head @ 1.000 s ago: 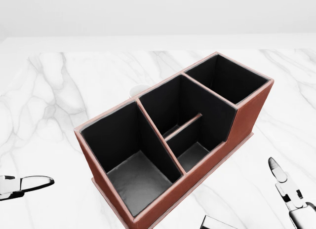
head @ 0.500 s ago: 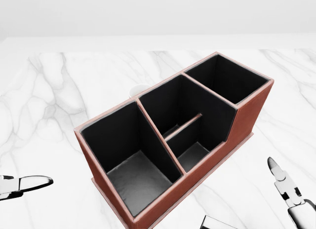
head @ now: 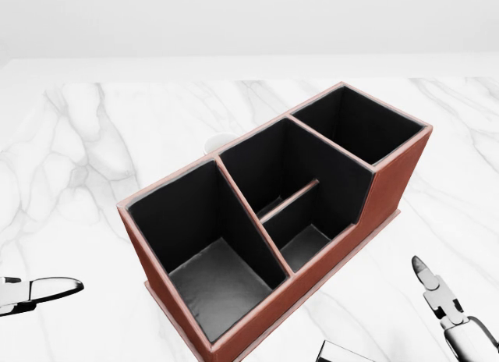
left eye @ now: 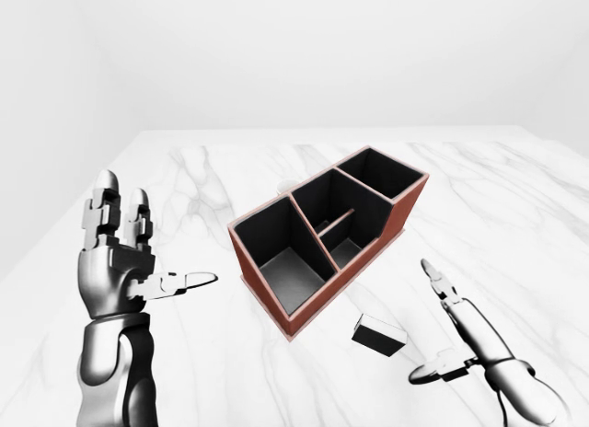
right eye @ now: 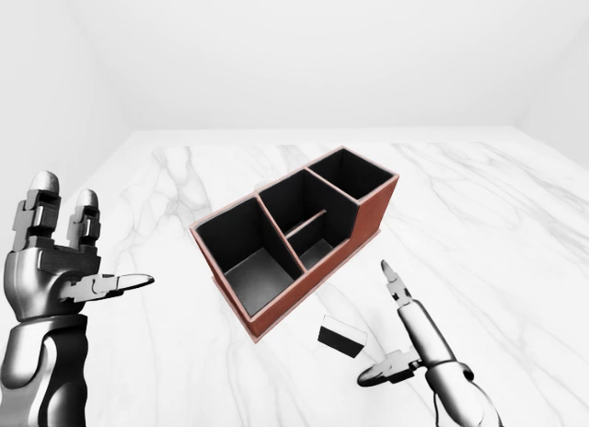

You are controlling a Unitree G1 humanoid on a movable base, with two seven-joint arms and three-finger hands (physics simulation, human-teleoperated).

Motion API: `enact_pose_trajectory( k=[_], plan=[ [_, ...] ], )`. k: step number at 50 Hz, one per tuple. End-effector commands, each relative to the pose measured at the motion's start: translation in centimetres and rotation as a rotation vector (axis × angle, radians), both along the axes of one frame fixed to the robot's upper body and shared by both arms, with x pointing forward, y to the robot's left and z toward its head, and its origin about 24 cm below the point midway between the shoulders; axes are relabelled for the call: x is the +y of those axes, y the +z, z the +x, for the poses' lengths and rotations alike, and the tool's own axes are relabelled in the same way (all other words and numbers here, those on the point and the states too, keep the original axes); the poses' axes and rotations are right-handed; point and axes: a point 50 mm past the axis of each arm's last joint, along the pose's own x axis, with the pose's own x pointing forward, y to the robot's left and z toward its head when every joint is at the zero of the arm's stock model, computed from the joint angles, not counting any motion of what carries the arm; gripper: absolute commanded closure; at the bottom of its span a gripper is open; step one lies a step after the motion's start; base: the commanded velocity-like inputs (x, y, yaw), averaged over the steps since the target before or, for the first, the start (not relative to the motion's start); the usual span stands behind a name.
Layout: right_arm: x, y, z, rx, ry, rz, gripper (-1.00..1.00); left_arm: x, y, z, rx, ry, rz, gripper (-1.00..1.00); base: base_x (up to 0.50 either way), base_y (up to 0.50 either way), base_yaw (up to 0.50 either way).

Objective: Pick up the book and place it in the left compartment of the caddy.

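Standing on its edge on the white table [left eye: 515, 215], the little dark book [left eye: 378, 334] sits just below the red caddy [left eye: 324, 238]. Your right robot hand [left eye: 453, 340] is near the book with fingers spread wide. Your left robot hand [left eye: 124, 252] is wide open too, holding nothing.

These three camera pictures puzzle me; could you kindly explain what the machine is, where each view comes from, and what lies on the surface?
They are simulator renders from cameras on a humanoid robot's head, looking over its own arms. The left hand and right hand are both open and hold nothing. On the marble table stands a reddish caddy with dark, empty-looking compartments. The book, small and dark, stands beside the caddy, toward the bottom of the left-eye view, near the right hand. The head view looks down closely on the caddy.
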Motion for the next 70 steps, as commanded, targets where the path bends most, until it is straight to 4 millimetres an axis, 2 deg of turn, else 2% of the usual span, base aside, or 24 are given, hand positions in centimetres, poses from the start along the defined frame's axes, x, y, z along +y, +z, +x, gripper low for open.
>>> enact_pose_trajectory(
  k=[1,32,66,70],
  plan=[
    [-0.1,-0.9,0.4,0.027,0.005,0.020,-1.00,0.1,0.0,0.0,-0.001,0.001,-0.001,-1.00,0.00,0.00,0.00],
    [-0.2,-2.7,1.4,0.062,0.007,0.064,-1.00,0.1,0.2,-0.1,-0.007,0.003,-0.002,-1.00,0.00,0.00,0.00],
    [0.5,-3.3,2.5,0.073,0.053,0.067,-1.00,0.0,0.1,0.1,-0.004,0.002,-0.002,-1.00,0.00,0.00,0.00],
    [0.3,-4.1,2.6,0.096,0.040,0.089,-1.00,0.2,0.1,0.0,-0.006,0.005,-0.003,-1.00,0.00,0.00,0.00]
  ],
)
